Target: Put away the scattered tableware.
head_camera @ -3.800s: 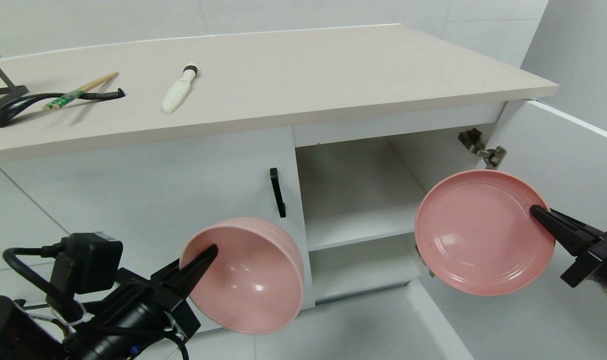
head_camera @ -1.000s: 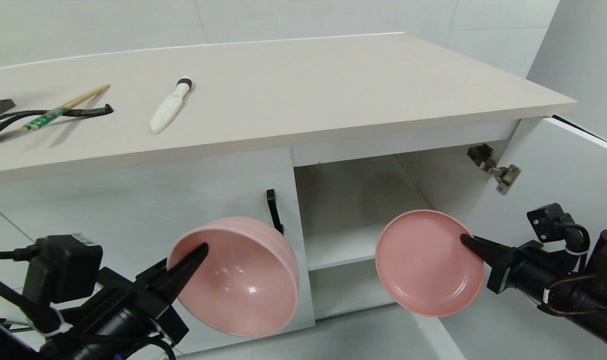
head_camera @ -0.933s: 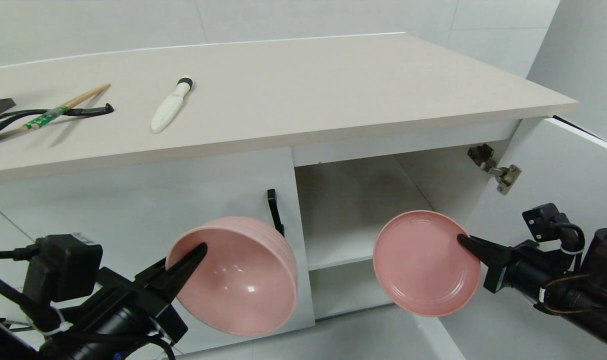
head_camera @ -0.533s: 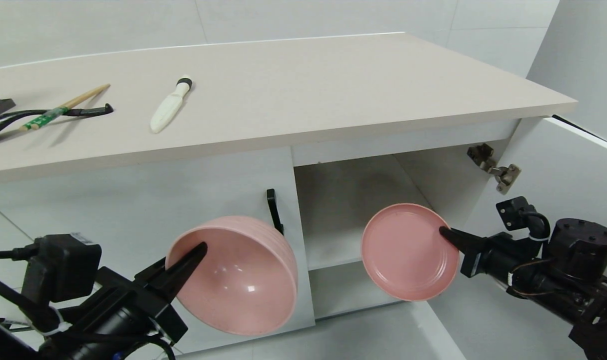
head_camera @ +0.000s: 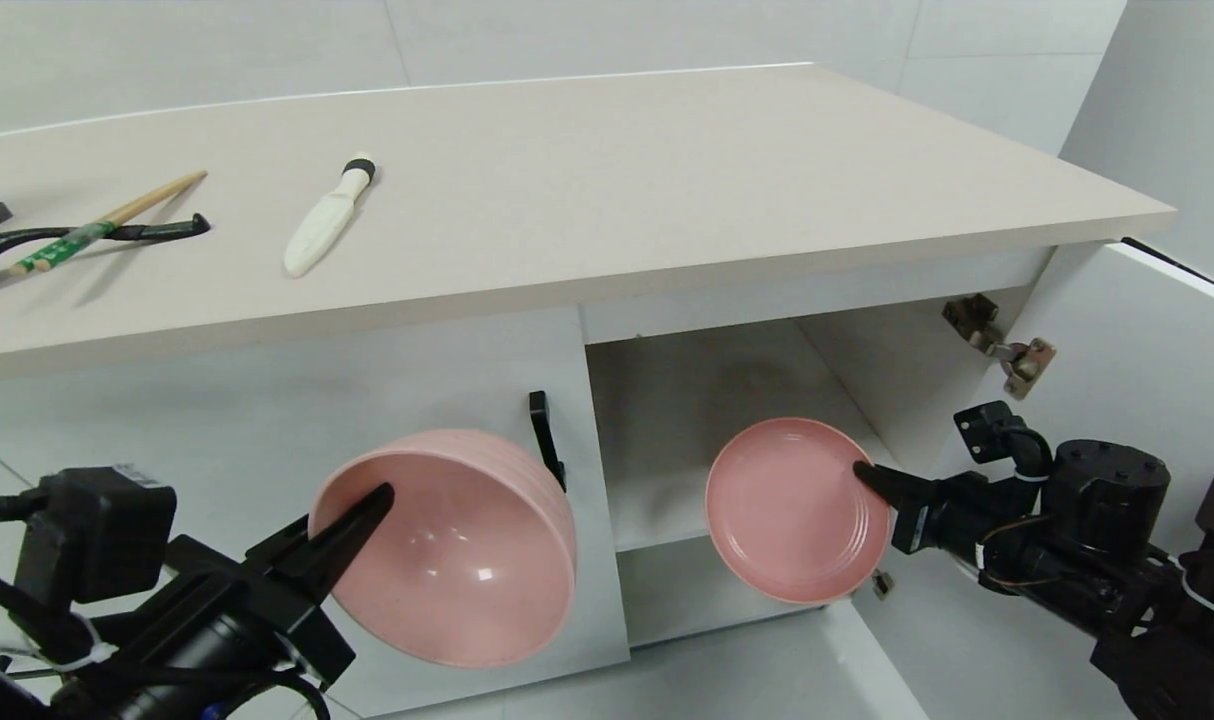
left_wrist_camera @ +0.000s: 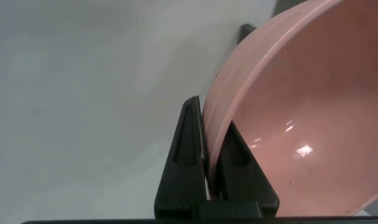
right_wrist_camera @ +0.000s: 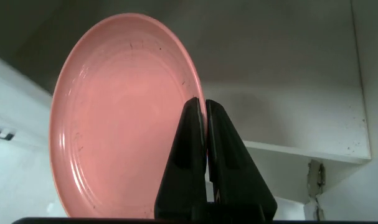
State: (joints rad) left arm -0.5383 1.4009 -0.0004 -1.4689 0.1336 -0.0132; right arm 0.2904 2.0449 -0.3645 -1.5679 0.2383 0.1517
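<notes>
Two pink dishes, one in each of your grippers.
Your left gripper (head_camera: 382, 490) pinches the bowl (head_camera: 467, 575) by its rim before the closed cabinet door (head_camera: 217, 400); your right gripper (head_camera: 859, 470) clamps the plate (head_camera: 782, 510) edge, tilted, at the open compartment (head_camera: 687, 400) mouth.

A kitchen: tiled wall (head_camera: 567, 40) at 12 o'clock, counter (head_camera: 607, 180) with chopsticks (head_camera: 107, 218) and knife (head_camera: 322, 220) at 10 o'clock, open cabinet (head_camera: 687, 400) at 5 o'clock.
</notes>
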